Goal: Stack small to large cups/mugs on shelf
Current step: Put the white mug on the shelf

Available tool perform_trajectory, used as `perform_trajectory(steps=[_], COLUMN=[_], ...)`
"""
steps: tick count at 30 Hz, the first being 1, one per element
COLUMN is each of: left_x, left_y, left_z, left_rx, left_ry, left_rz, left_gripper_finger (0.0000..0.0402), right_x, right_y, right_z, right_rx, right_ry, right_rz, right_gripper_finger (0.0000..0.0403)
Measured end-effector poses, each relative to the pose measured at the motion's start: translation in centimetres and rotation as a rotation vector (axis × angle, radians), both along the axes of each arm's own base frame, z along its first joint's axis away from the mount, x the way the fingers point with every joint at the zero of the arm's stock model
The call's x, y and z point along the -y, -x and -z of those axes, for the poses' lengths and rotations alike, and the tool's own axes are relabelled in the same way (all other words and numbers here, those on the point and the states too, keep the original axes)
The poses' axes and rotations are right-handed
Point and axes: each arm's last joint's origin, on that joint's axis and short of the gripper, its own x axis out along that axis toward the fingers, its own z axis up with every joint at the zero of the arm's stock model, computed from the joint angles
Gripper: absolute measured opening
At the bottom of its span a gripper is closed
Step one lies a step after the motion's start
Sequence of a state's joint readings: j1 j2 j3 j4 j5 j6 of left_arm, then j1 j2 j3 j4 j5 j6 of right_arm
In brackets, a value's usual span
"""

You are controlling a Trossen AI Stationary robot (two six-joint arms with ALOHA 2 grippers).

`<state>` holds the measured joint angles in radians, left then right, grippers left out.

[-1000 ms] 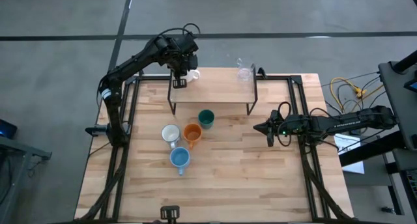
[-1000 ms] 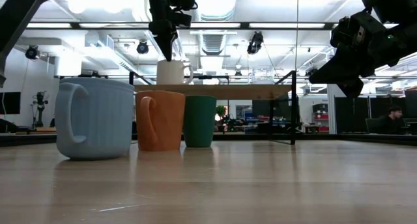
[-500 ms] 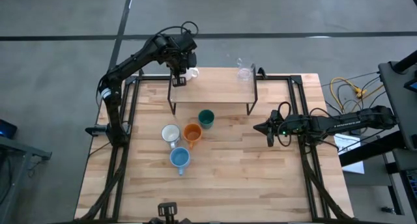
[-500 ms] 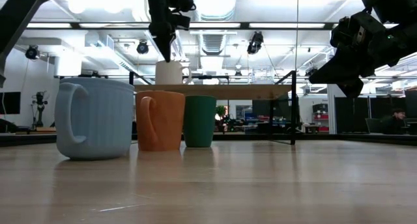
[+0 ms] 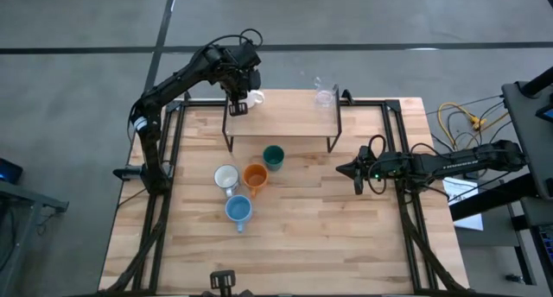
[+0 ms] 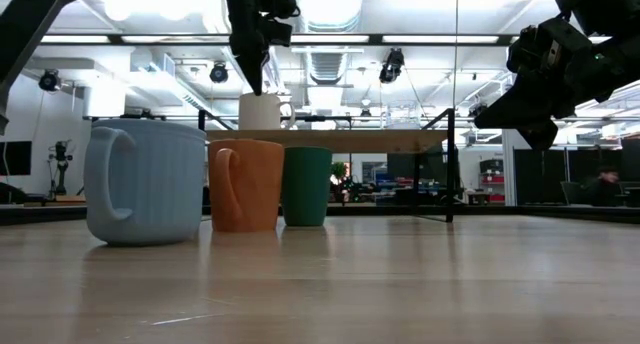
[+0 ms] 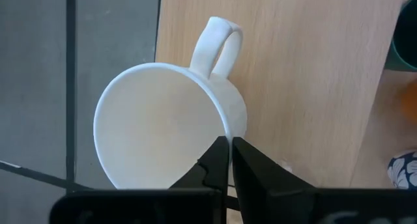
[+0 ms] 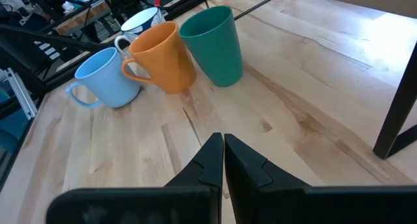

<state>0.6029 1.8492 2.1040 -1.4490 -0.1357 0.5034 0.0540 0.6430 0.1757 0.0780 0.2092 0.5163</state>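
A plain white mug (image 7: 163,133) stands at the far left corner of the shelf (image 5: 281,116), its handle (image 7: 218,42) pointing along the shelf top. My left gripper (image 7: 229,149) is above it, shut on it. A clear glass (image 5: 325,96) stands at the shelf's far right corner. On the table in front of the shelf stand the dark green cup (image 5: 273,156), the orange mug (image 5: 254,176), the dark-patterned white mug (image 5: 226,178) and the light blue mug (image 5: 238,210). My right gripper (image 5: 357,172) waits shut over the table's right side. My left gripper pinches the white mug's rim (image 7: 225,129), on the side next to its handle, with one finger inside the mug and one outside. The fingers come from above, pointing down (image 6: 255,74). The mug is upright, with its base at the shelf top (image 6: 262,127).
The shelf's black legs (image 5: 332,143) stand on the table between the cups and the far edge. The four cups cluster left of centre (image 8: 161,58). Bare tabletop (image 5: 346,236) spreads across the near and right parts. Cables (image 5: 458,116) lie beyond the right edge.
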Motion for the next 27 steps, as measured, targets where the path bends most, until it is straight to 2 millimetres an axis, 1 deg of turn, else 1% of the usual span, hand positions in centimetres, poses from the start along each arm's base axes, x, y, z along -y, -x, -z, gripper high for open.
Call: perform_trajectory(steps=[27], left_x=[0.07], left_y=[-0.05], left_z=[0.01], left_rx=[0.021], left_ry=[0.027], left_rz=[-0.008], left_gripper_finger=[0.0], right_x=[0.0], right_y=[0.0], right_z=[-0.01], right_rx=[0.001], right_ry=[-0.003], right_rz=[0.001], right_gripper_finger=[0.0008])
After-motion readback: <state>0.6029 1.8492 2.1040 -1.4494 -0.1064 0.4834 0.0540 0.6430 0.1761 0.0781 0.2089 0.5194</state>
